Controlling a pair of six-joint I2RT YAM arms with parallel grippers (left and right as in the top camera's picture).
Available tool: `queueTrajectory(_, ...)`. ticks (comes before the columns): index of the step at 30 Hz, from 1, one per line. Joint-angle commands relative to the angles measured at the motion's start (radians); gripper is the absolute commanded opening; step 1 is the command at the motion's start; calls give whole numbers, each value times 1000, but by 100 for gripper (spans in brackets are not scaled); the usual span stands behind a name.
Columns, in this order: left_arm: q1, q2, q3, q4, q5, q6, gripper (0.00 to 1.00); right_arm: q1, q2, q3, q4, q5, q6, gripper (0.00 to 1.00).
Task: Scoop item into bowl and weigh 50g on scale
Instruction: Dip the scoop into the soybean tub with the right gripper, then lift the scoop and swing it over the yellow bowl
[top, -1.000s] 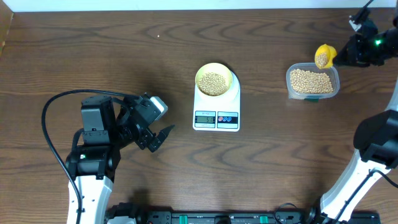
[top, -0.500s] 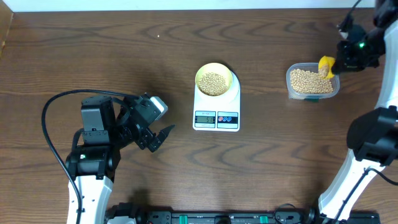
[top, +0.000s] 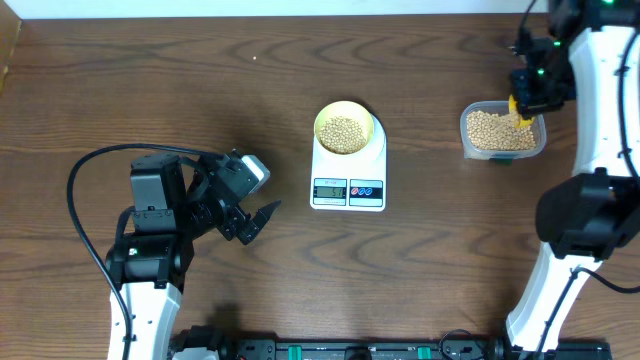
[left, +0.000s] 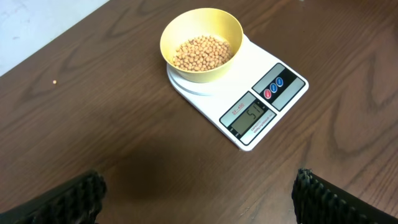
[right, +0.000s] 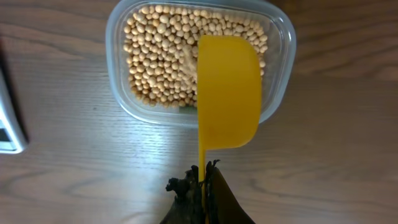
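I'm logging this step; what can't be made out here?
What the scoop holds: right wrist view shows only its yellow back.
The scale display: too small to read overhead.
The scoop overhead: mostly hidden by the right arm.
Fingers of the left hand: cut off by left wrist view's bottom edge.
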Motion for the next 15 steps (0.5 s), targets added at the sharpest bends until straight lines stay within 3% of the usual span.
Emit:
queueTrajectory(1, -2, 1, -2, 0, 13, 3, 98, 55, -27, -3, 0, 185, 67, 1)
queueTrajectory(8, -2, 1, -2, 0, 13, 3, 98, 98, -27, -3, 0, 233, 71, 1)
queueTrajectory(15, -2, 1, -2, 0, 13, 3, 98, 100, -27, 0, 26, 51, 26, 1)
